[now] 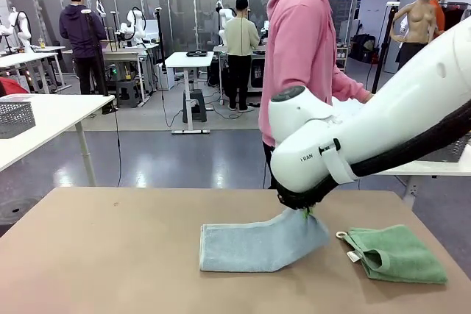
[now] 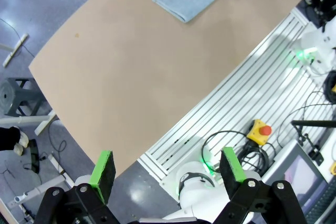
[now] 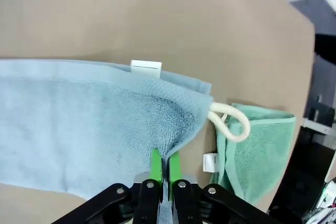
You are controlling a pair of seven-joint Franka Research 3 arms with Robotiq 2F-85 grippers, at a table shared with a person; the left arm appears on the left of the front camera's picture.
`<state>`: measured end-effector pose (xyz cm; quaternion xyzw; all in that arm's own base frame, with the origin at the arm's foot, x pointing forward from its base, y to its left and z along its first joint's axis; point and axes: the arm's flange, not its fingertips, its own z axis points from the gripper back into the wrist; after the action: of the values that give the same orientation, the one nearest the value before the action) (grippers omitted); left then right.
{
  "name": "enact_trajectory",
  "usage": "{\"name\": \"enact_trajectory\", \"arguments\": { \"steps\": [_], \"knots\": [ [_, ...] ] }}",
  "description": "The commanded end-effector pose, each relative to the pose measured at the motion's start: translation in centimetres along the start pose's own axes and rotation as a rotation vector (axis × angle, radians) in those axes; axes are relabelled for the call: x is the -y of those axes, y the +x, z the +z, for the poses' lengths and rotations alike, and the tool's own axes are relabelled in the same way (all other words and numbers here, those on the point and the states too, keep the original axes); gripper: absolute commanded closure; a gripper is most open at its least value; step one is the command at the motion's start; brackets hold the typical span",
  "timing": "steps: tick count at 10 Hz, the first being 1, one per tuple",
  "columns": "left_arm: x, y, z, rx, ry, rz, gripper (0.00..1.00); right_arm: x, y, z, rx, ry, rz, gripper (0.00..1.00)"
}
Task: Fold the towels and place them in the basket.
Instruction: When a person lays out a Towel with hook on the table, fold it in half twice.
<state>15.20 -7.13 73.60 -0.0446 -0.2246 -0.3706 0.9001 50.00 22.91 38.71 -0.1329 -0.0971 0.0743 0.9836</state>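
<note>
Pinched between my right gripper's (image 3: pixel 163 169) green pads is one end of the pale grey-blue terry towel (image 1: pixel 254 245), lifted off the brown tabletop (image 1: pixel 110 255) while the remainder lies flat. Just right of that towel, its white loop (image 3: pixel 229 120) almost touching it, I see the mint green terry towel (image 1: pixel 394 254) folded. My left gripper (image 2: pixel 168 174) hangs well away from the blue towel, jaws spread wide, holding nothing.

Two towels lie on the table: one pale grey-blue towel (image 1: pixel 257 246) and one mint green towel (image 1: pixel 397 254) (both folded).
</note>
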Motion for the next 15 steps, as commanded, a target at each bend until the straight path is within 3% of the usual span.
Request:
{"name": "enact_trajectory", "arguments": {
  "steps": [1,7,13,15],
  "knots": [
    [-0.1,0.0,0.1,-0.008,0.000,0.004,0.00,-2.8,0.5,1.6,0.019,0.006,0.009,1.00],
    [-0.1,0.0,0.1,-0.008,0.000,0.004,0.00,-12.1,2.4,3.2,-0.096,0.337,0.043,1.00],
    [-0.1,0.0,0.1,-0.008,0.000,0.004,0.00,-16.3,4.6,0.4,-0.170,0.418,0.002,1.00],
    [-0.1,0.0,0.1,-0.008,0.000,0.004,0.00,-16.4,4.9,0.5,-0.176,0.436,-0.010,0.53]
  ]
}}
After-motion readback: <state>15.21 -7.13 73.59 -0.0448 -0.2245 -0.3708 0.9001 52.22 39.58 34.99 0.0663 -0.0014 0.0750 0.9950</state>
